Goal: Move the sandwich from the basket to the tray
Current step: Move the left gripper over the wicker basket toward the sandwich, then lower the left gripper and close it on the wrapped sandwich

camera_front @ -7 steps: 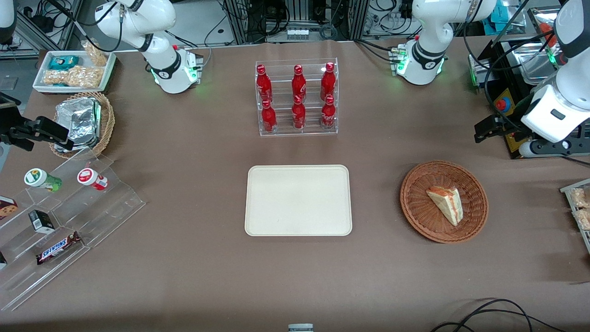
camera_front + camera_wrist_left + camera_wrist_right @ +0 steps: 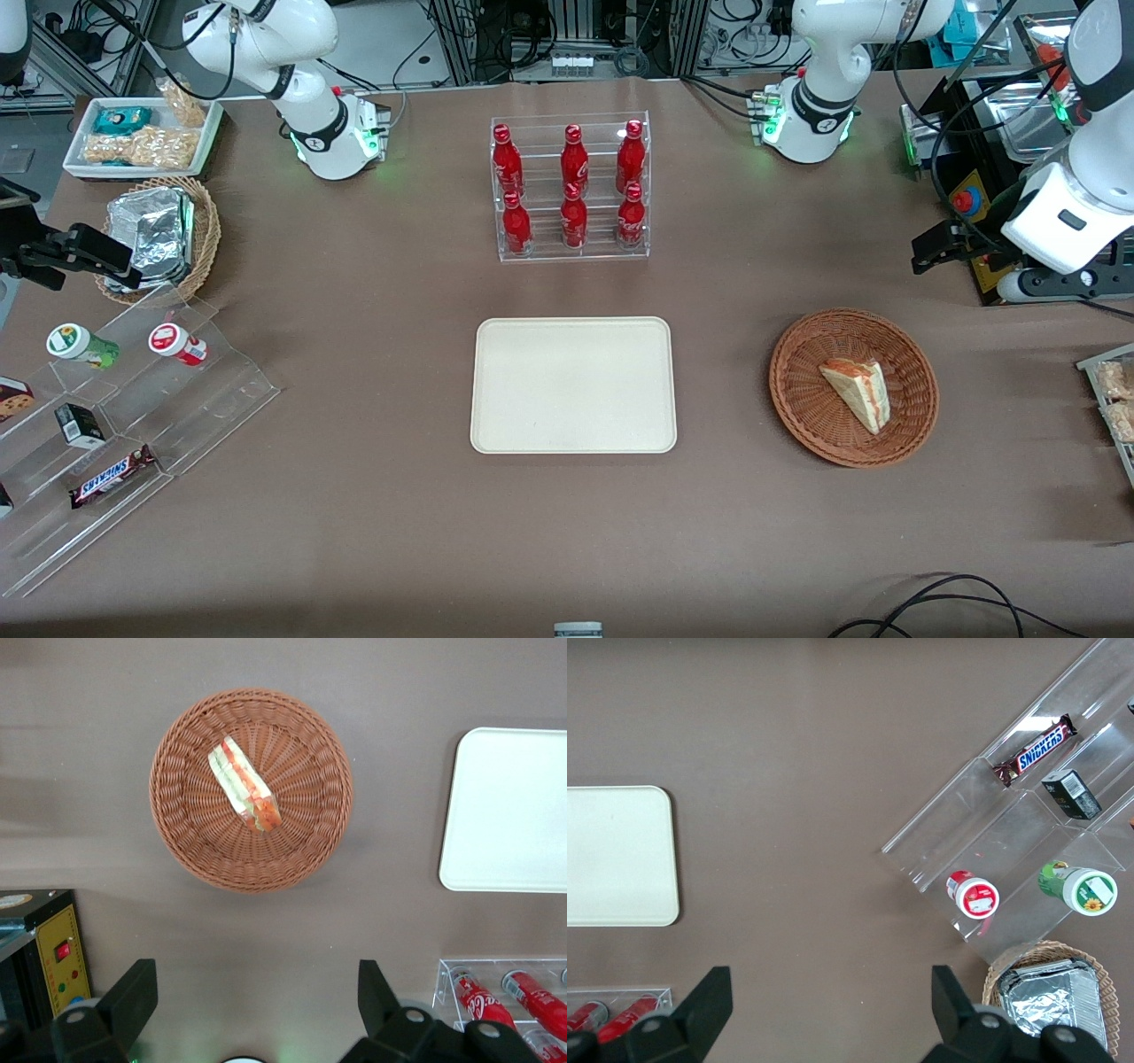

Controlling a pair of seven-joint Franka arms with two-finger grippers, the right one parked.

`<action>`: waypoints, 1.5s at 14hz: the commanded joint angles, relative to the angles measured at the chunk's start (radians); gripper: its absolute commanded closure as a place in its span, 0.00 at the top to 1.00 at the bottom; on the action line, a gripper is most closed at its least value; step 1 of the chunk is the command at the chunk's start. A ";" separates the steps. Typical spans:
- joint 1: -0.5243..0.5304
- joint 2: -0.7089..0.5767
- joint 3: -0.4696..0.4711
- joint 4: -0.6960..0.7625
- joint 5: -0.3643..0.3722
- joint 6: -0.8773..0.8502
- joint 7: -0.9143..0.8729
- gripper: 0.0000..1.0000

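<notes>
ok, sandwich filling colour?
Orange-red and green layers in the sandwich, clearest in the left wrist view.

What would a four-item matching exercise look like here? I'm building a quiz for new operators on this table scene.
Things:
1. sandwich
2. tray
3. cola bottles
4. tool

States or places:
A. standing in a clear tiered rack
B. fingers apart, holding nothing, high above the table
C. lying in the basket
D. cream, nothing on it, nearer the front camera than the rack

Pairs: 1-C, 2-D, 3-A, 4-B
</notes>
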 commanded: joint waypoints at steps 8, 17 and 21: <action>0.002 0.211 0.014 -0.081 0.041 0.116 -0.005 1.00; 0.001 0.310 0.034 -0.357 0.075 0.713 -0.679 1.00; 0.002 0.365 0.036 -0.423 0.066 0.848 -0.776 0.81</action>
